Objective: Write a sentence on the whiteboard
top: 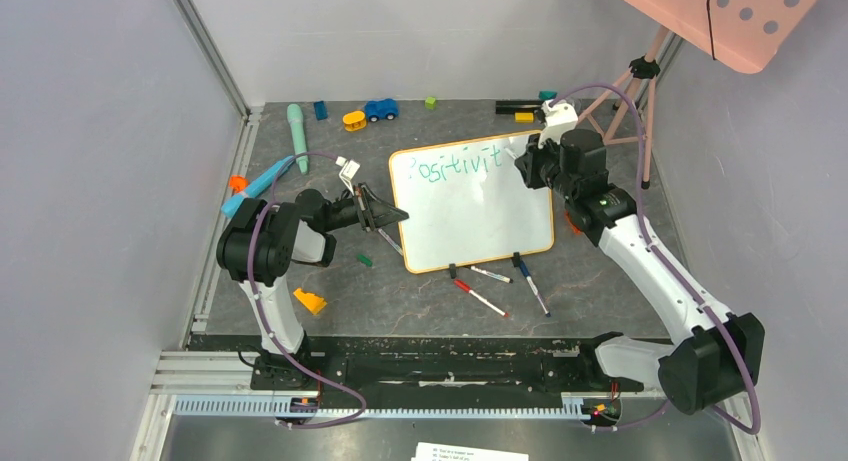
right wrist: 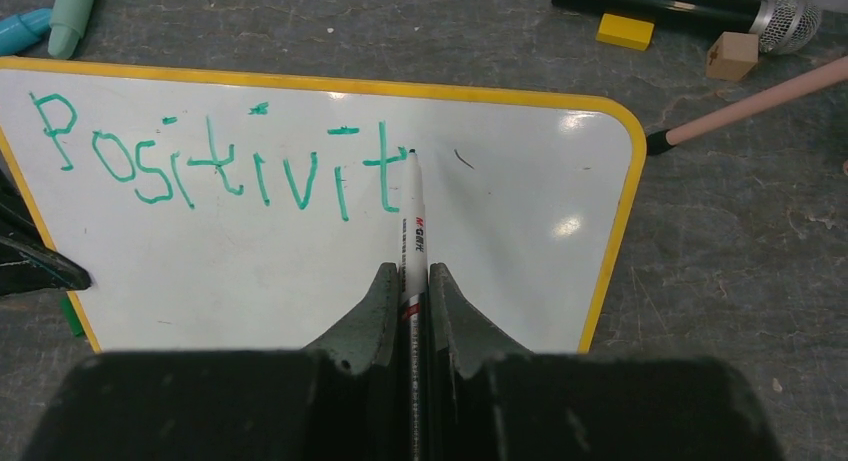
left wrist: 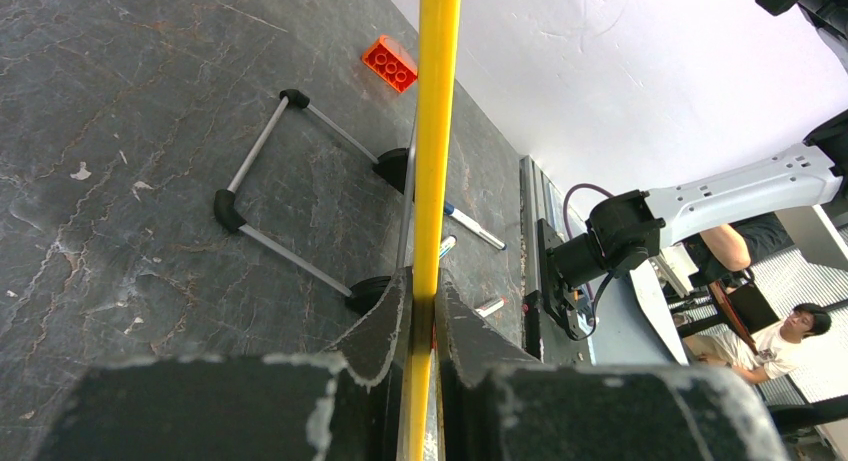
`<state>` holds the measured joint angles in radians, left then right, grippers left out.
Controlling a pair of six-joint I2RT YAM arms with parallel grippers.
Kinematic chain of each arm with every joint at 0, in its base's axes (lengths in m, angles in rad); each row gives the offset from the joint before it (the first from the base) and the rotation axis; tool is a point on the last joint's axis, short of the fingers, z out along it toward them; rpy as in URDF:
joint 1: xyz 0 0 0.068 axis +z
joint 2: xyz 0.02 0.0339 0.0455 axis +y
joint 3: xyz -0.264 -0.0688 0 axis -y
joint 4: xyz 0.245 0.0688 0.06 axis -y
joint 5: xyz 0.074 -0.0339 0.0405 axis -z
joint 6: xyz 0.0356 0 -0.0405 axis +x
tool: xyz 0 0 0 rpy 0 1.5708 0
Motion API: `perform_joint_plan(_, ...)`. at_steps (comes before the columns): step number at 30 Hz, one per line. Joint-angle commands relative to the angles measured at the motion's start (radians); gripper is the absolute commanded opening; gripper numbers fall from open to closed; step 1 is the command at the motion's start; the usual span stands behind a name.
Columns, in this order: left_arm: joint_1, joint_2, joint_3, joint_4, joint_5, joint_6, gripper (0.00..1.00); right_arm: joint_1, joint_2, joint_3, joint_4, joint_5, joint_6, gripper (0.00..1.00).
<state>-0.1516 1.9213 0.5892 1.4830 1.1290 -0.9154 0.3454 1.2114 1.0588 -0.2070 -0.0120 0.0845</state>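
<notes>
The whiteboard [top: 480, 206] with its orange-yellow frame lies mid-table. The sentence [top: 458, 165] reads "Positivit" in teal-green along the board's top; it also shows in the right wrist view [right wrist: 220, 166]. My left gripper [top: 392, 217] is shut on the whiteboard's left edge; the left wrist view shows the yellow frame [left wrist: 432, 171] pinched between the jaws. My right gripper [top: 524, 164] is shut on a white marker [right wrist: 413, 216], whose tip touches the board just right of the last "t".
Several loose markers [top: 482, 299] lie in front of the board near its two black clip feet [top: 518, 260]. Toys, bricks and a teal pen [top: 297, 133] lie at the back; an orange brick [top: 309, 301] sits front left. A pink tripod [top: 628, 101] stands back right.
</notes>
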Motion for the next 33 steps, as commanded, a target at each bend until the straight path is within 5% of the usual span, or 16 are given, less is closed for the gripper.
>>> perform_joint_plan(1, 0.003, -0.009, 0.010, 0.074, 0.020, 0.018, 0.02, -0.006, 0.011, 0.042, 0.014, 0.044, -0.004, 0.00)
perform_joint_plan(33, 0.003, -0.014, 0.007, 0.074, 0.018, 0.021, 0.02, -0.011, 0.045, 0.010, 0.000, 0.041, 0.016, 0.00)
